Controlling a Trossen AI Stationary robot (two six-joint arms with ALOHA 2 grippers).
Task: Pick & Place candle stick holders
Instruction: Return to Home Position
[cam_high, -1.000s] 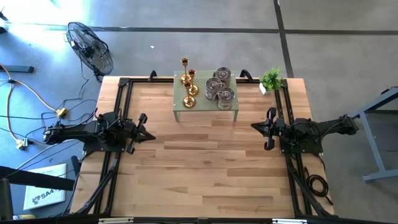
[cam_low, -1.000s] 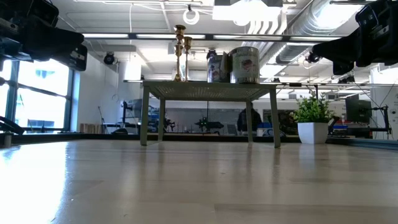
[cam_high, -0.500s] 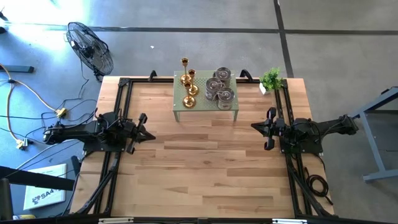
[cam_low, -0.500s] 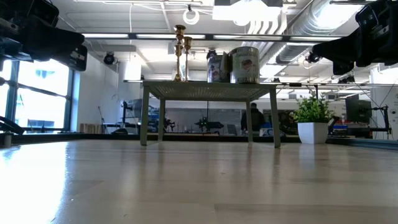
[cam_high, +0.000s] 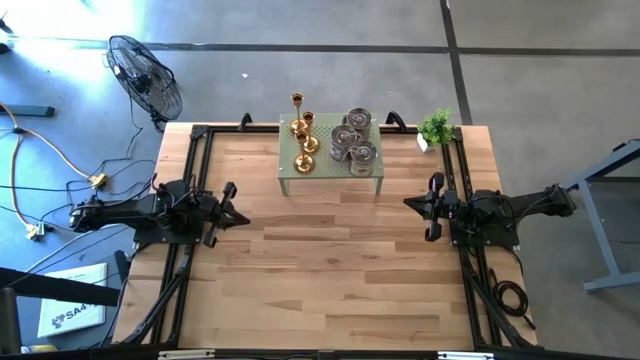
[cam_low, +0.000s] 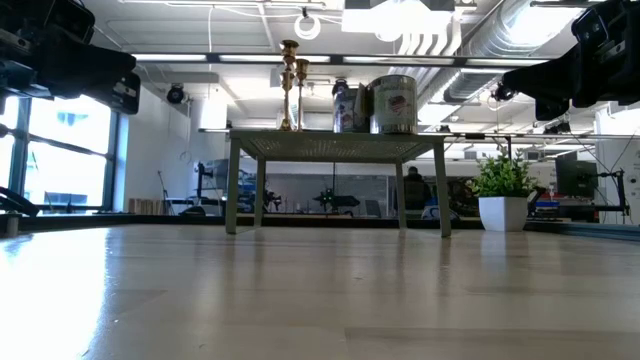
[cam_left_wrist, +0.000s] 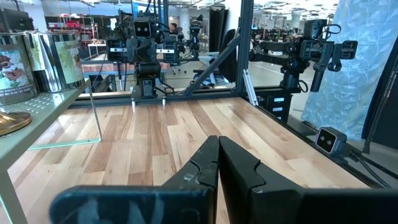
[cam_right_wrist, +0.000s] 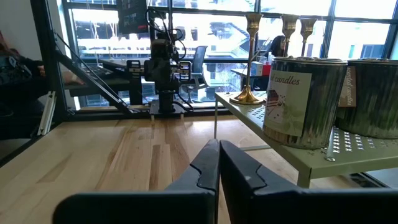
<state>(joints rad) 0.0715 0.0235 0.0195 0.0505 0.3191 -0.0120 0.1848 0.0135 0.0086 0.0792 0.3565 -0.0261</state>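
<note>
A: Where to find the holders?

B: All six up on the shelf (cam_high: 328, 168) at the far middle of the worktop (cam_high: 320, 270). Three gold ones (cam_high: 305, 147) in a row along its left side, three silver jars (cam_high: 346, 138) bunched on its right, touching or nearly so (hard to tell from above).

A: And the claws?

B: Parked well apart from the shelf. Left claw (cam_left_wrist: 219, 142) raised by the left edge of the worktop, fingers pressed together on nothing. Right claw (cam_right_wrist: 219, 146) the same by the right edge, closed and empty, facing across.

A: Done, then?

B: Looks like it, judging by the layout. Nothing left down on the worktop to fetch.

A: Any way to spoil it from here?

B: Only by a careless swing. Would take a claw clipping the shelf's thin legs or near edge to jolt the lot. Tallest gold one probably first to topple, being slim and top-heavy. Jars likelier to slide toward the right edge. Also worth minding the plant (cam_high: 436, 126) at the far right corner, near the right arm's side. Best kept low, slow and away from the far side
</note>
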